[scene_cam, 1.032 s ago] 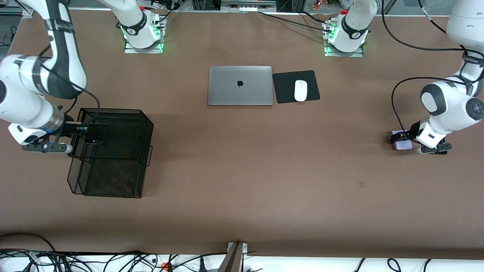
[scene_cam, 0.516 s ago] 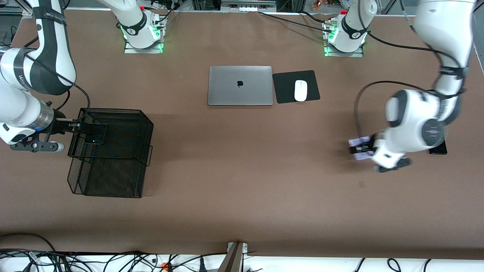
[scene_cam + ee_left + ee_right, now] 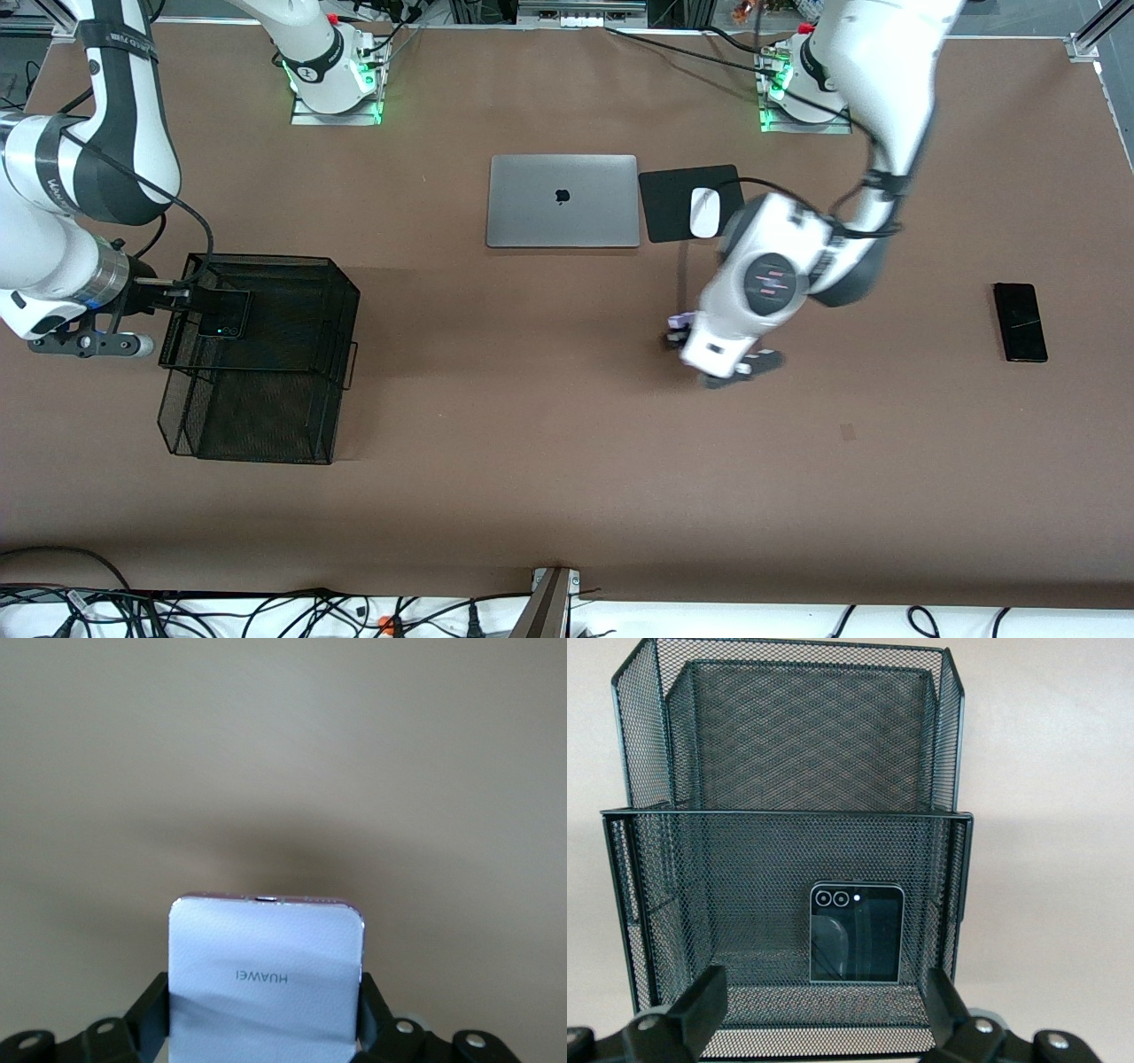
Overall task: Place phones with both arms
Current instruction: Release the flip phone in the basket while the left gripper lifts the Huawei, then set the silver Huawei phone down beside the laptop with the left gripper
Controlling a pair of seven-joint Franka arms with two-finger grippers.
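Note:
My left gripper [image 3: 678, 335] hangs over the middle of the table, shut on the pale lavender phone [image 3: 680, 320]. The left wrist view shows that phone [image 3: 266, 979] clamped between both fingers [image 3: 152, 1012], its flat lettered face toward the camera. The long black phone [image 3: 1019, 322] lies flat on the table at the left arm's end. The small black phone [image 3: 223, 315] with camera lenses lies in the upper tier of the black mesh tray [image 3: 266, 259]. My right gripper [image 3: 182, 299] stands open at that tier's rim. In the right wrist view, the black phone [image 3: 857, 933] lies apart from the fingers [image 3: 700, 1003].
A shut silver laptop [image 3: 563, 201] lies between the two bases, with a white mouse [image 3: 704, 213] on a black pad [image 3: 669, 190] beside it. The mesh tray [image 3: 788, 813] has a lower tier nearer the front camera. Cables run along the table's front edge.
My left arm has swung from its end of the table to the middle, carrying the lavender phone and uncovering the long black phone. My right gripper has drawn back slightly from the tray.

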